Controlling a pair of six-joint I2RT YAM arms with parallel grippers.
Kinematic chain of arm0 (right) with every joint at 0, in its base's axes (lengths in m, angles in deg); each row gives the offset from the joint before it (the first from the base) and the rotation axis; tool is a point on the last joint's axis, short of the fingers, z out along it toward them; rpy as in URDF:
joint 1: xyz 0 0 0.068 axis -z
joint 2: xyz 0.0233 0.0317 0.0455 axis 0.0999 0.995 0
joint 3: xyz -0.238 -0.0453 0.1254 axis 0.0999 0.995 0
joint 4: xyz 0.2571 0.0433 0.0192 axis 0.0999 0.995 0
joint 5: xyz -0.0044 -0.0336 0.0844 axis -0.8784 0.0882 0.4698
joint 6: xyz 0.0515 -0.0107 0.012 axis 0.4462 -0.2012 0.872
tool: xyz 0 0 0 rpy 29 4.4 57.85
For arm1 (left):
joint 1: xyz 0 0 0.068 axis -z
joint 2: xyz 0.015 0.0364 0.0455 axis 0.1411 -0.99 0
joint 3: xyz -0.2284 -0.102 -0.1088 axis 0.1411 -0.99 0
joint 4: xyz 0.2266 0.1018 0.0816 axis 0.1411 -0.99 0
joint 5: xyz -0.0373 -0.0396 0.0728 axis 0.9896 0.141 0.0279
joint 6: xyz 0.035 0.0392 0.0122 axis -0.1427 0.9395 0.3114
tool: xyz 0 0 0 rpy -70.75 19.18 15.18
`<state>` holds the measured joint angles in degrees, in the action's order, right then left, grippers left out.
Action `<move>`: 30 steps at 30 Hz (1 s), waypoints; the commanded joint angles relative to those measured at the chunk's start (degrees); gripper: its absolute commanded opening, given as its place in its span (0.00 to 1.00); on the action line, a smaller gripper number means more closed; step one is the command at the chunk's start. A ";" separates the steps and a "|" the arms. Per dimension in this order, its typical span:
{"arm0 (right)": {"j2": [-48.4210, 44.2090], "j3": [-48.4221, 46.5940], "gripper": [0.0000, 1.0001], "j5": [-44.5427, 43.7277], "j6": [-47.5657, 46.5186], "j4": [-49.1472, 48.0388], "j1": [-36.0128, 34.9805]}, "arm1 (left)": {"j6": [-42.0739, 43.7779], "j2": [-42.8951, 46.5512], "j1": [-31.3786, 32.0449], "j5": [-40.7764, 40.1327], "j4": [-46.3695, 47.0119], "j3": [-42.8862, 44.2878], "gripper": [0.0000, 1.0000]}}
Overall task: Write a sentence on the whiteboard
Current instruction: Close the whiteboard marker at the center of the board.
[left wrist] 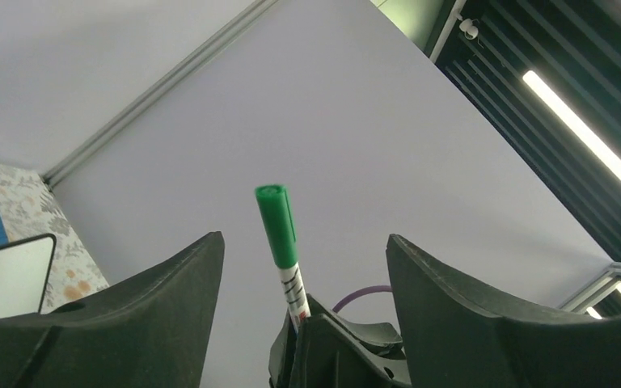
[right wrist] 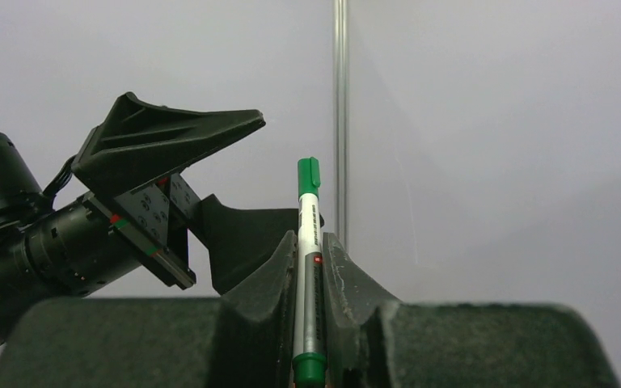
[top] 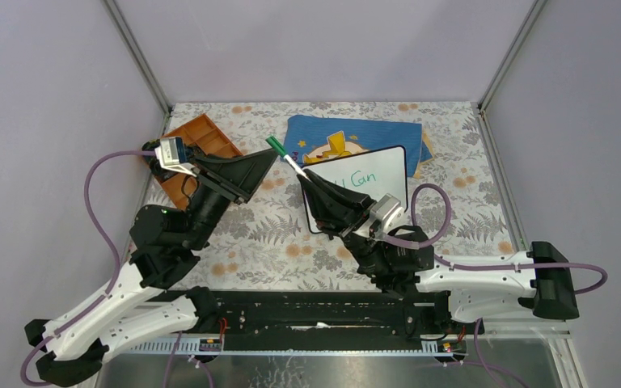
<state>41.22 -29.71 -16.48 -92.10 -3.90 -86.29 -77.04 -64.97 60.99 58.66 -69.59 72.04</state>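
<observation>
Two arms: bases at near table edge, both reaching inward and meeting mid-table.
Right gripper (right wrist: pixel 310 250): clamped on the marker (right wrist: pixel 310 218), jaws tight on the barrel, marker pointing up and away from the board.
Left gripper (left wrist: pixel 302 242): jaws spread wide, holding nothing; the marker's top end sits between them, apart from both.
Cap (left wrist: pixel 276 222): green, seated on the marker's upper end, tip covered.
Whiteboard (top: pixel 384 166): flat on the table (top: pixel 469 202), just beyond the right gripper, near part hidden under that gripper.
Sentence (top: pixel 360 179): green handwriting on the upper line, "Can" readable, the word before it partly covered; lower line hidden by the arm, can't tell if it's there.
Blue cloth (top: pixel 315 129): behind the board, board's far edge lying over it.
Orange tray (top: pixel 202 137): far left, beside the left arm's wrist.
Done: at least one line written; marker looks capped, so writing reads as finished or paused.
Left: confirm the second line once the arm clears; otherwise probably just set the marker down and pull both arms back.
Progress guess: late stage.
</observation>
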 commanded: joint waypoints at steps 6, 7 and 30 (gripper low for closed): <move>-2.85 0.24 0.00 3.40 2.89 1.14 0.13 | 3.35 -0.42 0.19 -1.68 -0.10 2.02 0.64; -2.99 0.30 0.00 3.49 2.94 1.23 0.13 | 3.36 -0.49 0.16 -1.67 -0.10 2.03 0.62; -0.94 -0.99 0.00 1.07 1.06 0.33 0.13 | -0.10 -4.20 0.17 3.87 -0.30 0.60 0.00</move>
<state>39.54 -28.64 -14.64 -90.14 0.01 -86.22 -77.17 -67.68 60.99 59.34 -69.72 72.94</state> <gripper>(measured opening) 0.170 0.150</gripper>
